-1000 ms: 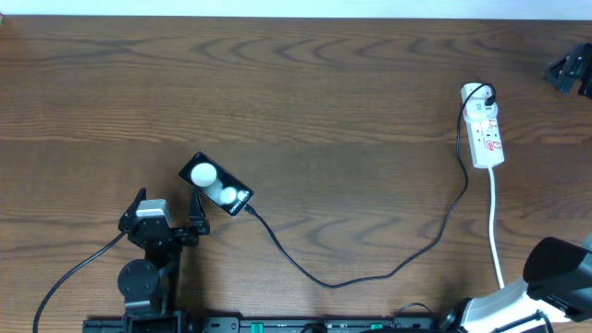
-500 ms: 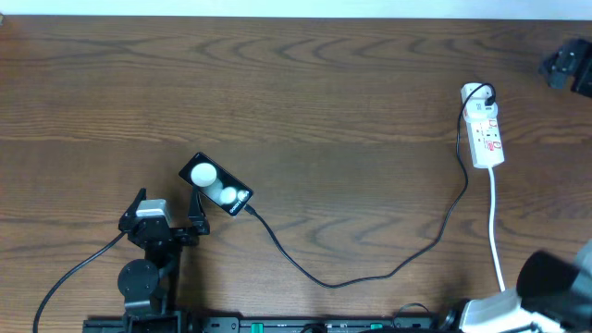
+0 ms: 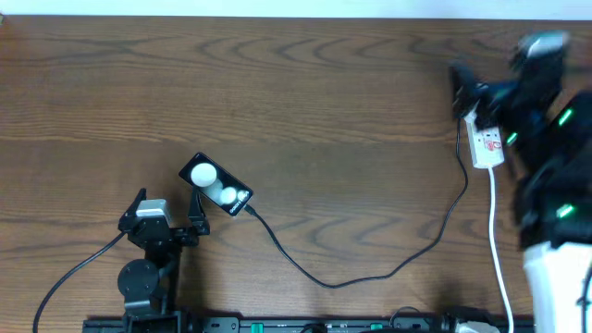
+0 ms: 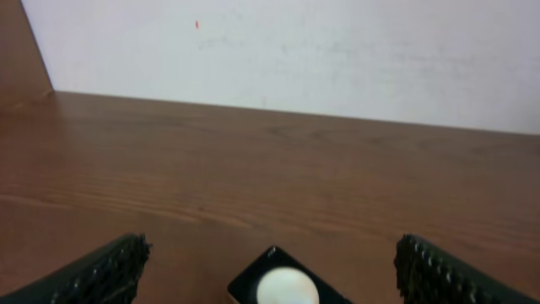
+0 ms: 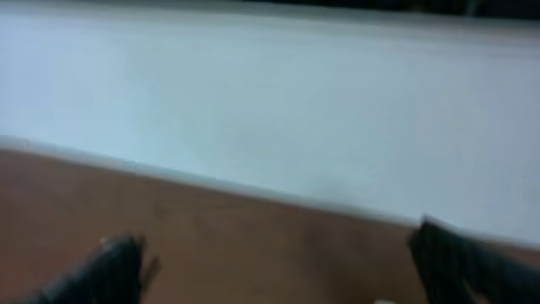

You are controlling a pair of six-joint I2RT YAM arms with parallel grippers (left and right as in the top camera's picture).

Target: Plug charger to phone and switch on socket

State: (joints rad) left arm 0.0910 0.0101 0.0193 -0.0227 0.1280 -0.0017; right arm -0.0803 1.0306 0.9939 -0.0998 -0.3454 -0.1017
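While my right arm shows only as a blur over the far right of the tabletop (image 3: 324,92), the holdings stand thus.

Item 1, phone (image 3: 215,185): black slab, flat, lying slantwise left of centre, white circles up. In the left wrist view its far corner sits between my fingers.

Item 2, charger (image 3: 370,273): thin black cable. Its tip meets the phone's near right end, then the line loops near, swings right and runs far to the socket. Whether the tip is fully home is too small to tell; I judge it plugged.

Item 3, socket (image 3: 487,143): white strip, far right, red marks up, white cord trailing near. Its far end is covered by my arm.

Item 4, left hand (image 3: 167,207): spread, empty, just near and left of the phone.

Item 5, right hand (image 3: 470,94): spread, holding nothing, over the socket's far end. Contact cannot be told through the blur.

Hazards, as I judge them: the switch remains to be pressed.
- The strip lies loose, so an off-centre push could skid or tip it rather than throw the switch.
- A wide finger could catch the charger where it leaves the socket and drag the tip out of the phone.
- A hasty descent could land on the plug instead of the switch.
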